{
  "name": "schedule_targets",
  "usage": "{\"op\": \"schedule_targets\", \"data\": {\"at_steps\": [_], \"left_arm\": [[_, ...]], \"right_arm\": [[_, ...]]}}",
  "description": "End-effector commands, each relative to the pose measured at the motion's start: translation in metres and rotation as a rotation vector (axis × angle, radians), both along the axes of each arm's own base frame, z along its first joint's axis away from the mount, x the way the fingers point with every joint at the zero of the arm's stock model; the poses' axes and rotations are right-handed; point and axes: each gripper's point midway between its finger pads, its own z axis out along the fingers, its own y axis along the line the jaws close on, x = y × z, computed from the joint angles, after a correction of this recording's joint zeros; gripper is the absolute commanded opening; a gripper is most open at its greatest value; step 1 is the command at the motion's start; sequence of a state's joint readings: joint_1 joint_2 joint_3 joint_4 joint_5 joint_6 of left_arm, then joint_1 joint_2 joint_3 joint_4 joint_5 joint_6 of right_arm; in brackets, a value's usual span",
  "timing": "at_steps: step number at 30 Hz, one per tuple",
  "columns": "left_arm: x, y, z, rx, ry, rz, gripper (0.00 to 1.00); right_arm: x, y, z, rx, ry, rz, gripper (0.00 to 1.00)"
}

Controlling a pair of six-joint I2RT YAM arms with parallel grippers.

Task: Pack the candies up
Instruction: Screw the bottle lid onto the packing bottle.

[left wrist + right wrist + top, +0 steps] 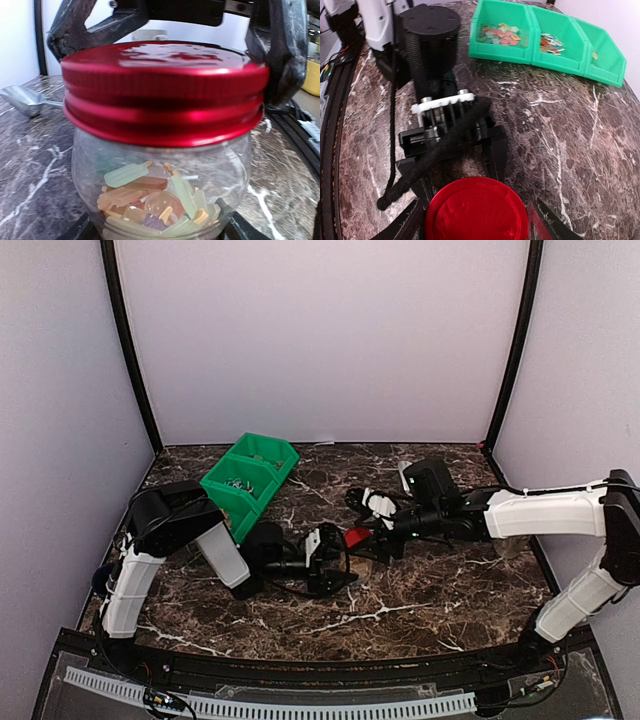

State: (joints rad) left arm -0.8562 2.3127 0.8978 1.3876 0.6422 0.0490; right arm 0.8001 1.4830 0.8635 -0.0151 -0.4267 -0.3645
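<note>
Many candies (150,197): light, sitting in fragile jar (160,165).
Left gripper (462,170): clamping slick jar body.
Right gripper (475,227): bracketing red lid (165,95) rim; contact unclear.

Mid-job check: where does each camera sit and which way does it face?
Top external: above and behind the bases, looking down at the table; left arm and right arm show.
Left wrist: low, facing the jar of candies and red lid; own fingertips at bottom.
Right wrist: above the red lid, looking down; own fingers flank it.
Shared: all see the red lid.
</note>
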Motion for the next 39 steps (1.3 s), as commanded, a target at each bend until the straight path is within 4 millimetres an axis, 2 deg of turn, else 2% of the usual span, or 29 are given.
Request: {"op": "schedule_targets", "data": {"at_steps": [1, 3, 5, 6, 7, 13, 15, 18, 21, 26, 30, 35, 39], "left_arm": [[0.034, 0.019, -0.063, 0.222, 0.079, 0.249, 0.71], [0.039, 0.020, -0.065, 0.233, 0.070, 0.282, 0.71], [0.042, 0.020, -0.067, 0.251, 0.062, 0.306, 0.71], [0.044, 0.019, -0.068, 0.261, 0.057, 0.314, 0.71], [0.045, 0.019, -0.070, 0.274, 0.055, 0.321, 0.71], [0.043, 0.018, -0.076, 0.304, 0.053, 0.319, 0.71], [0.042, 0.017, -0.076, 0.305, 0.053, 0.312, 0.72], [0.039, 0.017, -0.077, 0.306, 0.053, 0.295, 0.72], [0.034, 0.015, -0.076, 0.300, 0.053, 0.265, 0.72], [0.013, 0.013, -0.064, 0.241, 0.050, 0.156, 0.72], [-0.010, 0.014, -0.049, 0.171, 0.050, 0.036, 0.72], [-0.037, 0.018, -0.036, 0.103, 0.079, -0.124, 0.72], [-0.049, 0.019, -0.035, 0.101, 0.098, -0.200, 0.72]], "right_arm": [[0.018, 0.013, 0.015, 0.105, 0.046, -0.139, 0.62], [0.025, 0.015, 0.015, 0.124, 0.043, -0.196, 0.61], [0.022, 0.024, 0.013, 0.129, 0.040, -0.176, 0.61], [0.032, 0.024, 0.011, 0.114, 0.026, -0.252, 0.61], [0.047, 0.018, 0.008, 0.115, 0.056, -0.404, 0.65], [0.050, 0.028, 0.000, 0.072, 0.041, -0.499, 0.76], [0.052, 0.024, 0.003, 0.061, 0.023, -0.513, 0.79], [0.055, 0.011, 0.023, 0.072, -0.026, -0.532, 0.84], [0.054, 0.001, 0.033, 0.064, -0.034, -0.502, 0.86], [0.038, -0.013, 0.029, -0.018, -0.017, -0.366, 0.88], [0.014, -0.023, 0.016, -0.105, 0.006, -0.200, 0.88], [-0.014, -0.023, 0.025, -0.056, -0.080, -0.002, 0.88], [-0.032, -0.017, 0.035, 0.046, -0.148, 0.113, 0.88]]}}
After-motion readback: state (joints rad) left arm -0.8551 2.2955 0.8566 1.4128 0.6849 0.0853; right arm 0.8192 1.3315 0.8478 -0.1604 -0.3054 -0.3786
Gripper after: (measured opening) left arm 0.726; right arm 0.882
